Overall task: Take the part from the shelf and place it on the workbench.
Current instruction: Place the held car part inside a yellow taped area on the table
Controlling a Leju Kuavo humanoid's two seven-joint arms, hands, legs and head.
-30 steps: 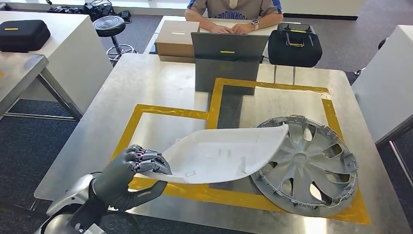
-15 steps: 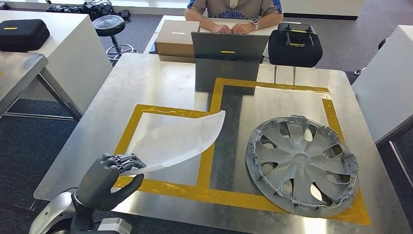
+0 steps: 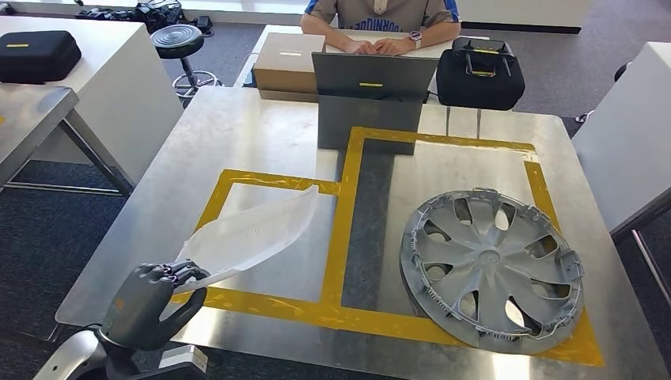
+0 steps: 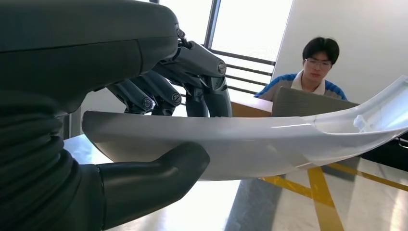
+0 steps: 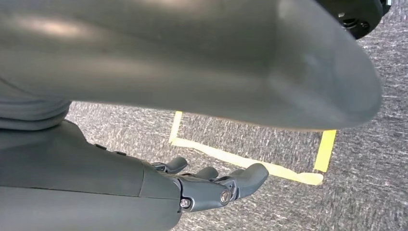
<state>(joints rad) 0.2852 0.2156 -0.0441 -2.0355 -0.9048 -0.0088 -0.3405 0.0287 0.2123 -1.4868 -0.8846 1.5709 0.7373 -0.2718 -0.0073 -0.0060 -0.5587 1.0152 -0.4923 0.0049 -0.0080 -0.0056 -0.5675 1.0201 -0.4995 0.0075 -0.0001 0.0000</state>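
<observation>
The robot's dark grey left hand (image 3: 154, 305) gripped the near end of a long, curved white plastic panel (image 3: 249, 233), its fingers (image 4: 192, 77) laid over the top edge and the thick thumb (image 4: 159, 168) pressed up against the underside. The panel reached forward and to the right from the hand, over the left yellow-taped rectangle (image 3: 217, 194) on the brushed-metal workbench (image 3: 253, 127); it looked raised off the surface along most of its length, though whether the far tip touched the metal could not be told. In the left wrist view a small moulded tab (image 4: 361, 120) stood on the panel's inner face.

A silver multi-spoke wheel cover (image 3: 490, 265) lay flat inside the right taped rectangle, well apart from the panel. At the far edge of the bench stood a grey upright board (image 3: 368, 99), a tan cardboard box (image 3: 287, 62) and a black carry case (image 3: 479, 75), with a seated person's hands (image 3: 376, 46) resting behind them.

The right hand (image 5: 211, 185) hung over grey carpet marked with yellow tape (image 5: 250, 163), fingers loosely spread and holding nothing.
</observation>
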